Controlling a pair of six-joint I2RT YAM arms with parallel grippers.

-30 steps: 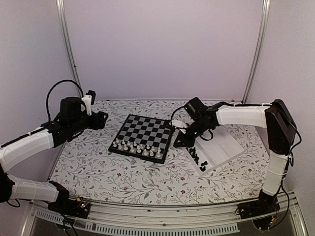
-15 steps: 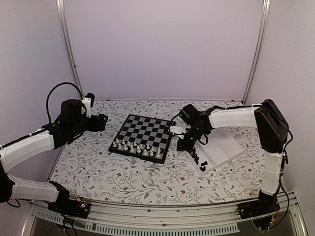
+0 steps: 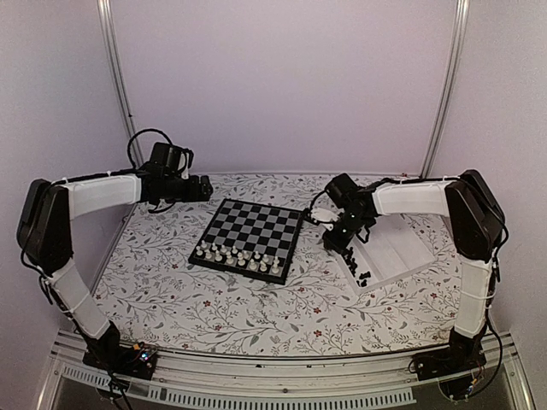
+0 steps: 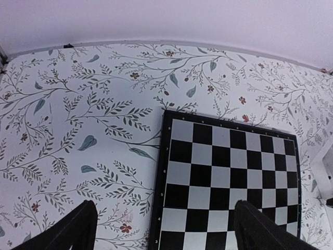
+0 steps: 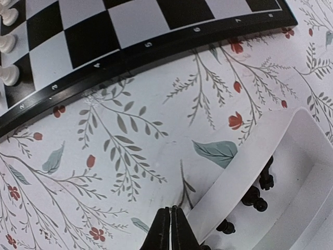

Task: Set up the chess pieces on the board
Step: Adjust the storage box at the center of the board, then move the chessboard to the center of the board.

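The right gripper [image 5: 170, 229] sits at the bottom centre of its wrist view, its fingers pressed together with nothing between them. It hangs over the floral table [image 5: 130, 156], just beside the white tray [image 5: 231, 183]. The black chess pieces [image 5: 255, 200] lie inside that tray, right of centre in the top view. The left gripper [image 4: 166, 234] is spread wide and holds nothing, near the upper-left corner of the board [image 4: 223, 182]. 2 rows of white chessmen [image 3: 239, 254] line the board's lower edge in the top view.
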